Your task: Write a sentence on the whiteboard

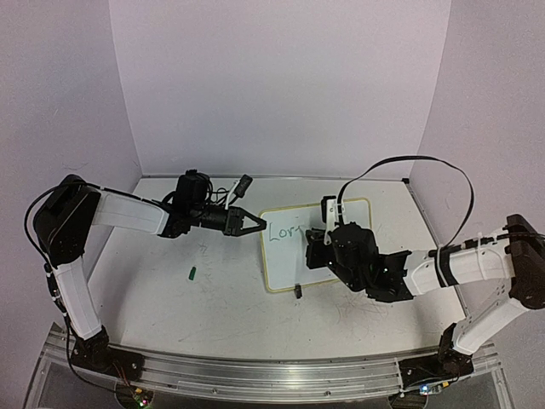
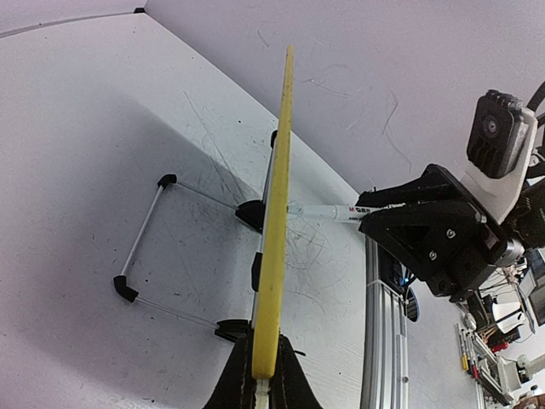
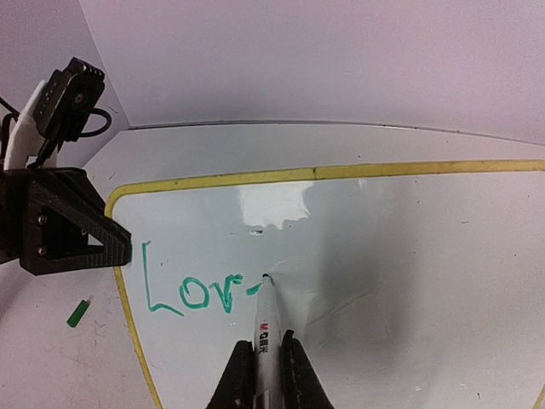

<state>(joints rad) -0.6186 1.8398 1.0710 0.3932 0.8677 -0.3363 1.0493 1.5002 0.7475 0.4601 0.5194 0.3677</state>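
Note:
The whiteboard (image 1: 285, 260) lies tilted on the table, white with a thin yellow frame (image 3: 255, 177). Green letters "Lor" (image 3: 192, 294) and a short dash run along its left part. My left gripper (image 1: 255, 225) is shut on the board's left edge, seen edge-on as a yellow strip (image 2: 279, 170) between its fingers (image 2: 263, 337). My right gripper (image 3: 265, 342) is shut on a white marker (image 3: 264, 307). The marker's tip touches the board right after the dash. From above, the right gripper (image 1: 322, 243) hangs over the board's middle.
A small green cap (image 1: 193, 273) lies on the table left of the board, also in the right wrist view (image 3: 79, 312). A black clip foot (image 1: 298, 291) sits at the board's near edge. A wire stand (image 2: 145, 239) props the board's back. Walls enclose three sides.

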